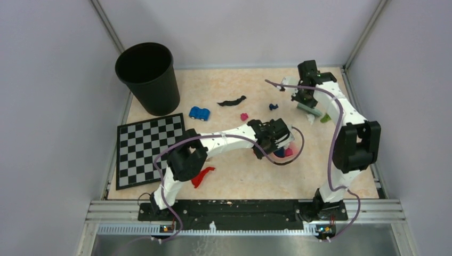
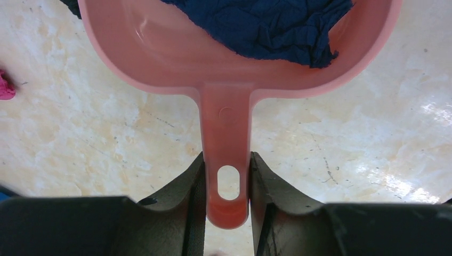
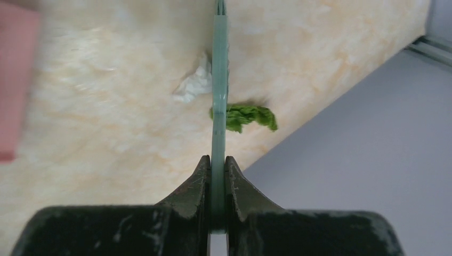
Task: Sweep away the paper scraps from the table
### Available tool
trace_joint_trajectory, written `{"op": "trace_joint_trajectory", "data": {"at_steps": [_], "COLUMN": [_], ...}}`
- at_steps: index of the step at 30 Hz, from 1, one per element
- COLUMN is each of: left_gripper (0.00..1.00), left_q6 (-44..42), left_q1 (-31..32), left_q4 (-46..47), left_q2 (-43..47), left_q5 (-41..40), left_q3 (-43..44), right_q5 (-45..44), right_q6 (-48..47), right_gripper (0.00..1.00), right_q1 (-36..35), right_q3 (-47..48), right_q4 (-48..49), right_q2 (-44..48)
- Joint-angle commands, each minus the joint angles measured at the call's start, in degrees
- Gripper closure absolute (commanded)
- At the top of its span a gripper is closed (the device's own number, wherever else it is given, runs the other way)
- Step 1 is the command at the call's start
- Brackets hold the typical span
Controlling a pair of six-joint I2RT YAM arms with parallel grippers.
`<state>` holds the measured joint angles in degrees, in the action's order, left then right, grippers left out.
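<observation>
The right gripper [image 3: 217, 161] at bottom centre pinches a thin pale-green blade [image 3: 219, 80] that runs straight up the frame, edge-on. On the table [image 3: 106, 138], a white scrap [image 3: 193, 85] lies against its left side and a green scrap [image 3: 248, 116] just right of it. There is a pink blur [image 3: 16, 80] at the left edge.

Top view: bright, even, diffuse light (looks overhead). Only faint soft shadows on the pale peach marbled tabletop [image 1: 234, 176] under the white robot arms [image 1: 224, 141]. The inside of the round black plastic bin [image 1: 145, 64] is crushed to solid black, no detail. Focus is sharp throughout.

Left wrist: well lit. The pink plastic dustpan [image 2: 224, 122] is crisp. White glare patches on the tabletop at right. The left fingers [image 2: 176, 213] are dark and underexposed.

Right wrist: soft. Tabletop texture is smeared, the pink shape [image 3: 16, 80] at the left edge is pure blur, and the crumpled green paper scrap [image 3: 248, 116] is fuzzy. The thin pale green blade [image 3: 218, 133] and the right fingers [image 3: 192, 197] are sharper low in frame.
</observation>
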<state>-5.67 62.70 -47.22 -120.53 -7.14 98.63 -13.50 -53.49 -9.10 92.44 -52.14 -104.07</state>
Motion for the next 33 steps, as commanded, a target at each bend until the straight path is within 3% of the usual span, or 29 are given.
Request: {"op": "trace_joint_trajectory", "data": {"at_steps": [1,11,18,25,29,33], "left_gripper": [1.00,1.00,1.00,1.00,1.00,1.00], "left_q6": [-0.8,-0.9,0.3,0.7,0.0,-0.5], "left_q1": [-0.9,-1.1,-0.9,-1.0,-1.0,-0.9], "left_q4": [-1.1,-1.4,0.3,4.3,5.5,5.0], "left_q2": [-1.7,-5.8,-5.4,-1.1,0.3,0.3], "left_q5": [-0.2,3.8,5.3,5.2,5.1,5.9], "left_q3": [3.5,7.0,6.7,1.4,0.1,0.6], "right_q5": [9.5,26.8,32.6,15.6,2.8,-10.6], "right_q6": [7.3,23.3,30.4,25.6,19.9,11.4], "right_gripper": [1.00,1.00,1.00,1.00,1.00,1.00], "right_q1": [-3.3,-3.7,-1.1,2.2,3.3,5.2], "right_q3": [-5.5,-2.8,9.3,18.0,14.6,5.4], "right_q4": [-9.6,-21.8,-29.3,-27.4,-19.9,-5.1], "right_q2": [8.3,11.8,8.7,7.3,8.4,10.1]}}
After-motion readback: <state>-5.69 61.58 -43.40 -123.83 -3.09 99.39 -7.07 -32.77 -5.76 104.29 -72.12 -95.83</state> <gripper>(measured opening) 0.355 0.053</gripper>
